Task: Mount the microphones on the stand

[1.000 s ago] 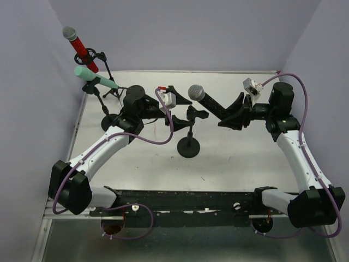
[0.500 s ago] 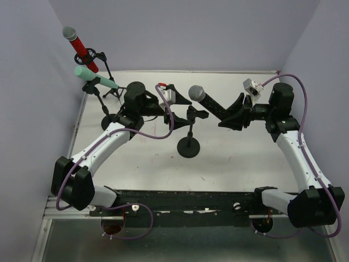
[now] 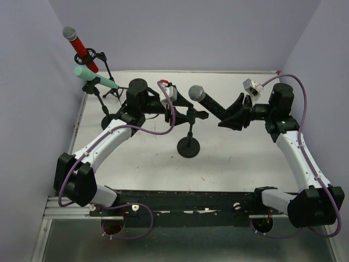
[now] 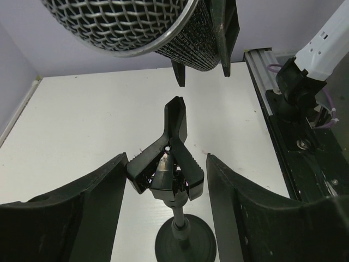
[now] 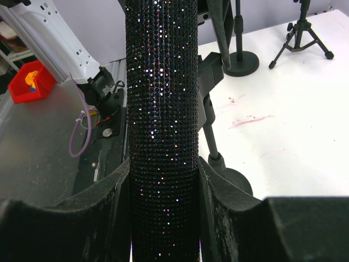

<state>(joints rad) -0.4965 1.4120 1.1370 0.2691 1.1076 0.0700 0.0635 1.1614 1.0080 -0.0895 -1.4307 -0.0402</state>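
Observation:
My right gripper (image 3: 232, 115) is shut on the black microphone (image 3: 210, 103), held tilted with its grey mesh head (image 3: 196, 93) just above the clip of the middle stand (image 3: 190, 146). In the right wrist view the glittery black body (image 5: 162, 120) sits between my fingers (image 5: 98, 213). My left gripper (image 3: 182, 109) is open around the stand's clip (image 4: 166, 164), not touching it; the mesh head (image 4: 117, 24) hangs above. The red microphone (image 3: 80, 48) and the mint-green microphone (image 3: 95, 78) sit in stands at the back left.
Two stands (image 3: 112, 93) stand at the back left by the wall, one a tripod and one with a round base (image 3: 109, 121) near the left arm. The black rail (image 3: 180, 202) runs along the near edge. A red bin (image 5: 30, 82) lies off the table.
My left gripper has closed partway around the middle stand's clip. The right gripper and black microphone have barely moved.

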